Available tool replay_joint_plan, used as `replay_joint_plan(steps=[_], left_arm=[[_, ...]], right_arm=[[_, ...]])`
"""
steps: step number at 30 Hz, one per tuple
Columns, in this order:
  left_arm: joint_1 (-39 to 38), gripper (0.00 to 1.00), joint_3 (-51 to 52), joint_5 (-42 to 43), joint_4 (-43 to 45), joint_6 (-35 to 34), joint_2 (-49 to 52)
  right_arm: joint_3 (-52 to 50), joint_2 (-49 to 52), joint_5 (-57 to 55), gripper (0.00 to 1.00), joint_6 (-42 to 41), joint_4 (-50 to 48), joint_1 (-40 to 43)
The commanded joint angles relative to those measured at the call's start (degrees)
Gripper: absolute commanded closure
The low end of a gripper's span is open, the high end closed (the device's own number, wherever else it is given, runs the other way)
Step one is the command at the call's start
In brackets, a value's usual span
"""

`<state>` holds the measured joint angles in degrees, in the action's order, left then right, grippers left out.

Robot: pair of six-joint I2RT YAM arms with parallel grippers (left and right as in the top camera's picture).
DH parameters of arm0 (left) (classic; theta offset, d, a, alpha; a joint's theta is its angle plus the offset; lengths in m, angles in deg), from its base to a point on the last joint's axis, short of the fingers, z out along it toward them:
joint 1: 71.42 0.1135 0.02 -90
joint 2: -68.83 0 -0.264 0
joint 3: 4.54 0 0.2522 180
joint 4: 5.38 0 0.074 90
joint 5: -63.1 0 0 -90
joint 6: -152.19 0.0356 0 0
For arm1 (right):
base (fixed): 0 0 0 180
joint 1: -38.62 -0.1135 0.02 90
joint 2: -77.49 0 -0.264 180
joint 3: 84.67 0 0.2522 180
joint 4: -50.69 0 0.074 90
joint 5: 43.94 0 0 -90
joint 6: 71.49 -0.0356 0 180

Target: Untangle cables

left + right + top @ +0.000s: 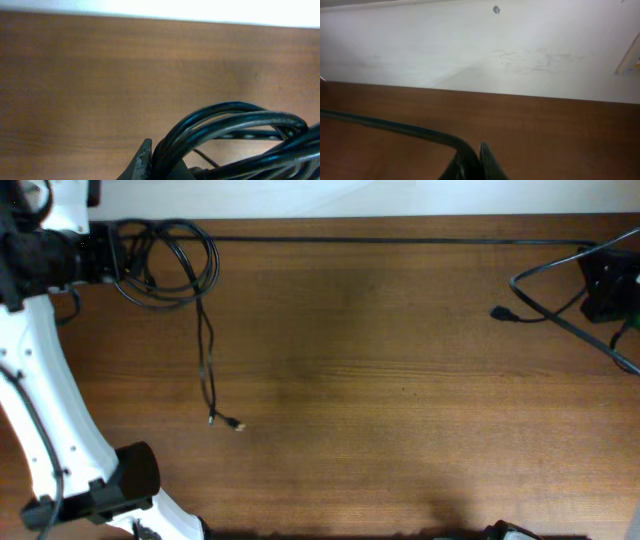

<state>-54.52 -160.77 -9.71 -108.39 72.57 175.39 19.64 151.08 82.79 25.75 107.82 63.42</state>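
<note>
Counter (380, 380) is crossed along its top edge by a taut black cable (400, 240). At upper left, cable coil (165, 265) is grasped by the clenched left tool (108, 258). At upper right, the black cable is clamped in the right tool (595, 265). Loose connector (236, 424) lies lower left, and plug (500, 313) lies near the right tool.

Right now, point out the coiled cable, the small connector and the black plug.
coiled cable (250, 120): left wrist view, upper strand of the loop.
small connector (237, 424): overhead view, its light tip.
black plug (500, 312): overhead view, plug body.
</note>
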Motion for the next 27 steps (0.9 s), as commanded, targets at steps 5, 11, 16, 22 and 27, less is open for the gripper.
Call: replay_joint_plan(steps=[5,11,16,22,27], left_arm=[[12.5,1.0,12.1,-21.9,9.1,-4.8,1.7],[11.7,1.0,17.8,-21.9,12.3,-5.7,1.7],[5.7,1.0,17.9,-18.5,12.7,-5.6,0.5],[-11.5,1.0,17.8,-23.1,13.6,-5.6,-2.3],[-22.3,1.0,17.7,-24.0,13.5,-5.7,-3.6]], right_arm=[[0.9,4.5,-24.8,0.96,-3.8,-1.6,7.6],[0.9,9.4,-21.7,0.96,-6.2,-0.6,10.1],[0.9,9.1,-17.4,0.96,-6.1,-1.7,10.0],[0.9,9.1,-12.9,0.44,-6.1,-0.8,5.5],[0.9,8.9,-13.8,0.31,-3.2,0.2,-2.7]])
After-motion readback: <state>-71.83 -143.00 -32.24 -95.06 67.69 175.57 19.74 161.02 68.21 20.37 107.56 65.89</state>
